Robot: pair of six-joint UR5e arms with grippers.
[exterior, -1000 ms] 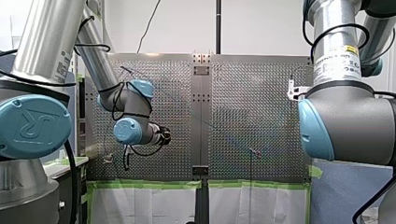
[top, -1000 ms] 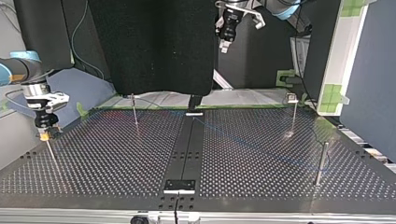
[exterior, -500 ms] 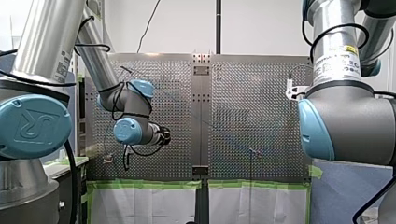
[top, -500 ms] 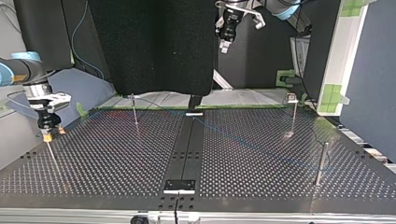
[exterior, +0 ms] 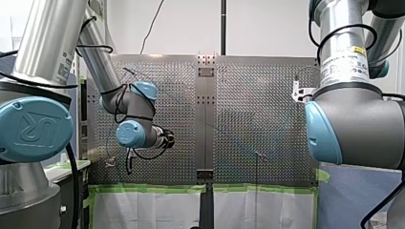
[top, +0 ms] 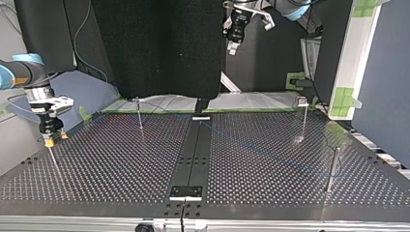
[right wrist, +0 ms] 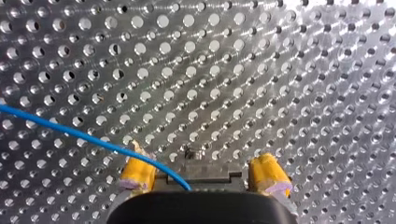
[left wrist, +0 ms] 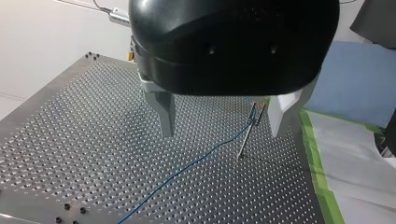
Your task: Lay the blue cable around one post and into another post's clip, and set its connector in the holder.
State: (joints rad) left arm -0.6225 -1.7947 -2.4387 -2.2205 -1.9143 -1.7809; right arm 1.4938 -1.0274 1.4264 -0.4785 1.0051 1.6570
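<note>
The blue cable [right wrist: 70,132] is thin and bright. In the top view it lies faintly across the perforated table [top: 96,169] toward a post [top: 332,166] at four o'clock, and in the right wrist view it comes from ten o'clock of the right gripper [right wrist: 203,175] and passes the inner side of one yellow pad [right wrist: 137,171], touching it or nearly so. This gripper's pads stand wide apart and pinch nothing, and the left gripper [left wrist: 224,116] hangs high above the table, its metal fingers [left wrist: 163,112] also spread, holding nothing.
</note>
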